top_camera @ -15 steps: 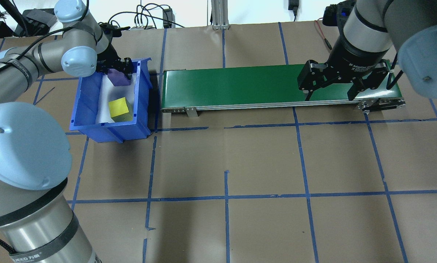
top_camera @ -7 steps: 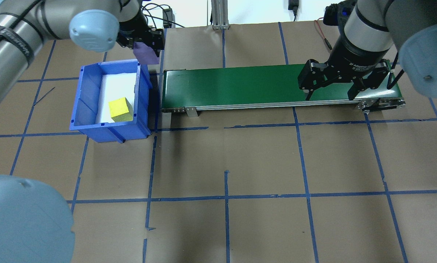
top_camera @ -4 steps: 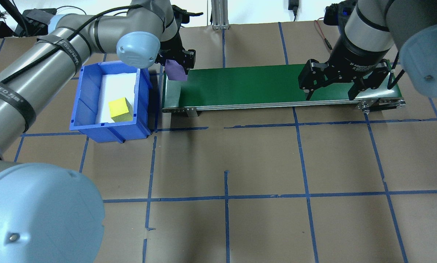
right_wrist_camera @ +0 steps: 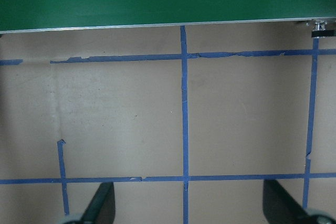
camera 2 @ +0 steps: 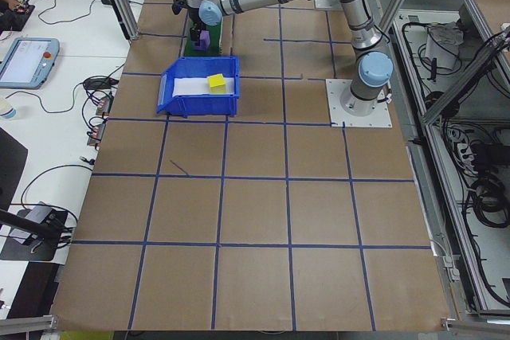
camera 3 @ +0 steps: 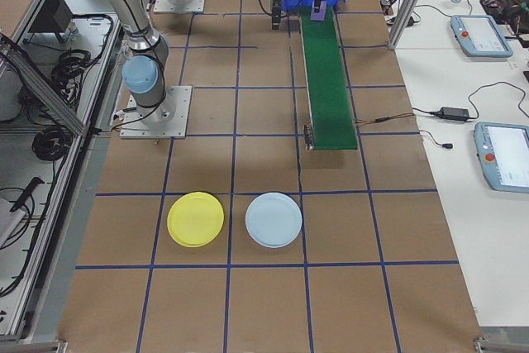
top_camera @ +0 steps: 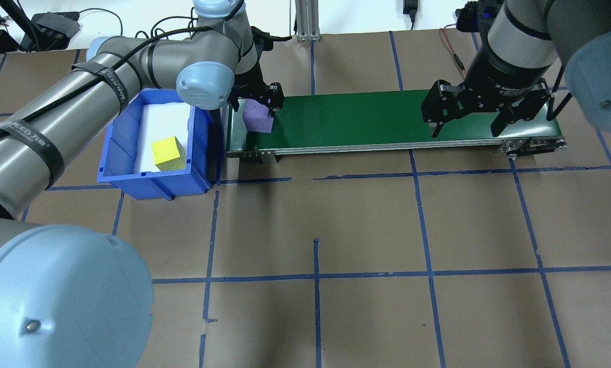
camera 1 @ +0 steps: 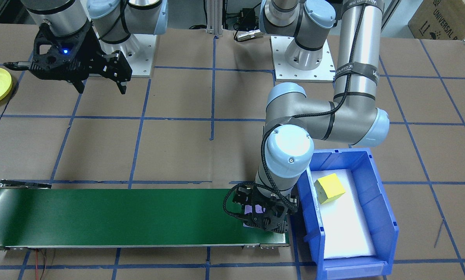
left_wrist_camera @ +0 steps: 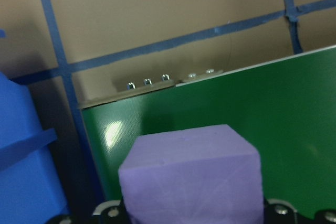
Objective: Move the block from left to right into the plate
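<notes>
The room is bright, with soft light from above. Shadows on the brown table (top_camera: 366,225) are faint and short. A small white shine sits on the green belt (left_wrist_camera: 113,132) in the left wrist view. The purple block (left_wrist_camera: 191,179) there looks a bit blurry up close. The big views are sharp.

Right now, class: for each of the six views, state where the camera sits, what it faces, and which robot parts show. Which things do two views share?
Front-facing: opposite the robot; both bases, left gripper on the green belt.
Overhead: behind the shoulders; both arms, purple block.
Exterior left: table end; blue bin.
Exterior right: other end; yellow plate.
Left wrist: down on the block.
Right wrist: the table, fingertips.
Shared: the block and the belt.
</notes>
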You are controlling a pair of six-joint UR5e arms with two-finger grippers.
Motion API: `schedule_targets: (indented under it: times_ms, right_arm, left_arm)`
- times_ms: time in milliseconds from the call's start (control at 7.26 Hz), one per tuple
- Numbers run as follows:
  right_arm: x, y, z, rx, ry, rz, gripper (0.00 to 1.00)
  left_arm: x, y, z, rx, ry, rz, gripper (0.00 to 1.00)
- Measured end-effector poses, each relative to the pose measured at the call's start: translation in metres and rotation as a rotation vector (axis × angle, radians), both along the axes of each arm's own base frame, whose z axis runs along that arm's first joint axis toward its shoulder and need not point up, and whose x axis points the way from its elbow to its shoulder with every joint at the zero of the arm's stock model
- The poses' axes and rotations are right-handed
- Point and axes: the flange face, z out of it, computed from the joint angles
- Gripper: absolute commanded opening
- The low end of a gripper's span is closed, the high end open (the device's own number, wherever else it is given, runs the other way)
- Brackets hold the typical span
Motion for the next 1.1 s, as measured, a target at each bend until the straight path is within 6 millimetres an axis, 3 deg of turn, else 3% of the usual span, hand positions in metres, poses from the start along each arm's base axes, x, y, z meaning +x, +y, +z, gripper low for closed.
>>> schedule_targets:
  times_ms: [275,413,551,689,826,1102]
  right_arm:
    - [-0.011,-0.011,0.018,-0.033,-0.003,0.023,1.0]
    - [-0.028,-0.03,0.025,-0.045,-0.006,0.006,1.0]
    - [-0.063,-0.059,0.02,-0.035,-0.026,-0.037,1.0]
    - [-0.108,-0.086,0.005,-0.021,-0.078,-0.081,1.0]
    - [-0.14,-0.107,-0.016,-0.013,-0.156,-0.1,1.0]
    - [-0.168,-0.135,-0.065,0.016,-0.272,-0.078,1.0]
  left_arm:
    - [0.005,0.023,0.069,-0.056,0.015,0.014,1.0]
    - [0.014,0.035,0.099,-0.067,0.031,0.028,1.0]
    - [0.036,0.04,0.113,-0.062,0.043,0.057,1.0]
    - [0.071,0.043,0.115,-0.043,0.044,0.088,1.0]
    - [0.111,0.045,0.108,-0.023,0.041,0.089,1.0]
    - [0.188,0.046,0.088,0.012,0.036,0.125,1.0]
